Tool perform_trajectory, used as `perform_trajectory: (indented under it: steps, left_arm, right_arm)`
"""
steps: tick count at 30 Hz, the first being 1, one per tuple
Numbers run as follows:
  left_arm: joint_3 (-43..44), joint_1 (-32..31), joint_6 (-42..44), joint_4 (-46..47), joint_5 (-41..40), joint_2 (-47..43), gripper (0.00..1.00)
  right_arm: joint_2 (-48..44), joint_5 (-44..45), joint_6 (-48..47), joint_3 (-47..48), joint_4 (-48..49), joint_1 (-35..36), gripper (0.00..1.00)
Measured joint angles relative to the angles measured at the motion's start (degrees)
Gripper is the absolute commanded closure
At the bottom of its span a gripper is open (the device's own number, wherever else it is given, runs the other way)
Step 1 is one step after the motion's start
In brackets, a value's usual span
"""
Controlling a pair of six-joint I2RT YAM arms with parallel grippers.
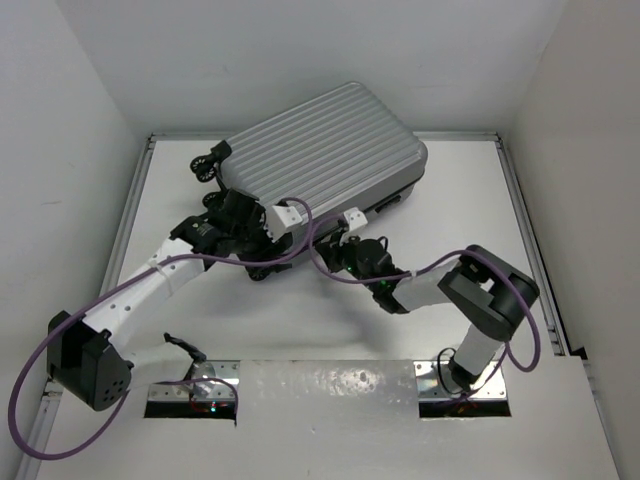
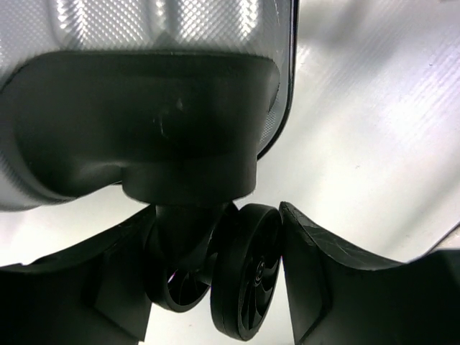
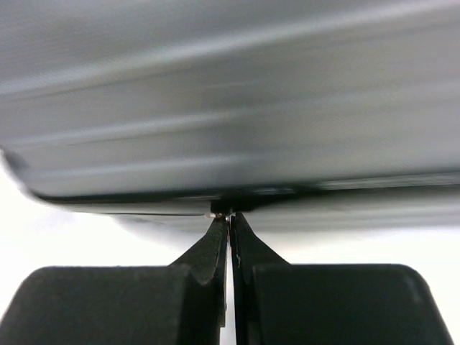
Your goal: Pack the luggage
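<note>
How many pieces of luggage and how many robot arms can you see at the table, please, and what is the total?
Luggage: 1
Robot arms: 2 (left arm, right arm)
Total: 3

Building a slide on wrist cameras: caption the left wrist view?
Left gripper pinching the twin black caster wheel of the silver-grey ribbed hard-shell suitcase.
</note>
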Motion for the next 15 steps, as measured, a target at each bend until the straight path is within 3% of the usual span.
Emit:
perform_trajectory:
  steps: [4,9,15]
  left_arm:
    - [-0.2,0.35,1.7,0.02,-1.92,-1.75,1.0]
    - [-0.76,0.31,4.68,-0.92,-5.25,-3.08,1.0]
    - [-1.2,1.03,8.2,-5.84,-11.61,-8.63,1.0]
  right_arm:
    - [-5.38,2.84,0.87,-2.62,-2.16,-4.31,1.0]
    - [-9.31,4.28,2.45,-4.22,-6.12,-14.86,1.0]
    - [-8.81,-0.61,2.21,-1.01,-10.49,-27.61,1.0]
